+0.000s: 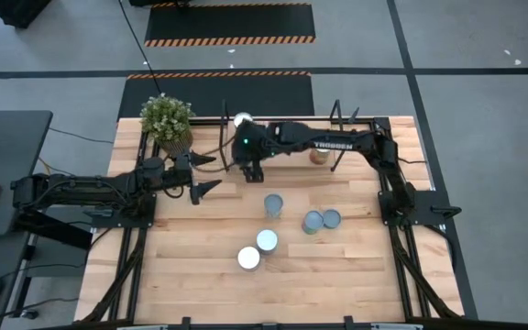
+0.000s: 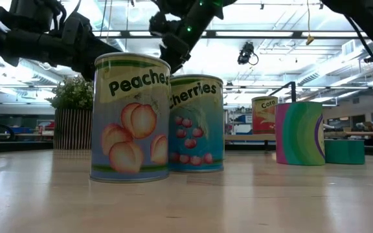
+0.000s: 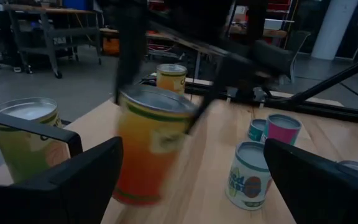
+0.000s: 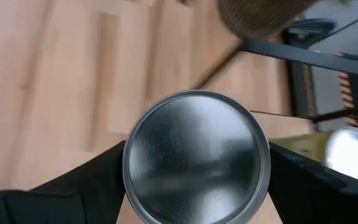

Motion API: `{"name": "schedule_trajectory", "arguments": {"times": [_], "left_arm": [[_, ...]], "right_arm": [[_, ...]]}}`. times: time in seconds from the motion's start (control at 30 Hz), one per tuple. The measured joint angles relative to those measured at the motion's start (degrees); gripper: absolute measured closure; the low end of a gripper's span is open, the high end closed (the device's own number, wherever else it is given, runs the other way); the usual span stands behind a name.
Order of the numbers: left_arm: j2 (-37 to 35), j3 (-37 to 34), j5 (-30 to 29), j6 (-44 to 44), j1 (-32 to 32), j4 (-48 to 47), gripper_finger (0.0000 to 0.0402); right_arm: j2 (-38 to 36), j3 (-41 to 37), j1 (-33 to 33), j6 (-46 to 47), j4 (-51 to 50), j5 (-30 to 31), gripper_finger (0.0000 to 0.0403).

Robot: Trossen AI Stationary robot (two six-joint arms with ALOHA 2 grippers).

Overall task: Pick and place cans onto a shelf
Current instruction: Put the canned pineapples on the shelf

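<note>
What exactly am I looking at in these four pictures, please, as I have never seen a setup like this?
These are two dark robot arms at a wooden table. One camera looks straight down, one sits at table-top height, and one rides on each wrist. The right gripper is shut on a can, holding it near the shelf at the table's far edge, where other cans already stand. The left gripper waits open nearby, beside a potted plant. Five more cans stand loose mid-table, among them one labelled Peaches and one Cherries. The job is moving cans onto the shelf.
</note>
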Motion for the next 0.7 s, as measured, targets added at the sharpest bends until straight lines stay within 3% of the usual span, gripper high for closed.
{"name": "schedule_trajectory", "arguments": {"times": [0.3, 0.7], "left_arm": [[0.00, 0.00, -0.02, 0.10, 0.06, 0.24, 0.0006], [-0.02, 0.00, -0.02, 0.08, 0.06, 0.20, 0.0006]], "right_arm": [[0.02, -1.87, -5.67, -4.39, 2.84, -4.48, 0.0069], [0.11, -6.02, -6.90, -4.97, 7.05, -3.41, 0.0066]]}}
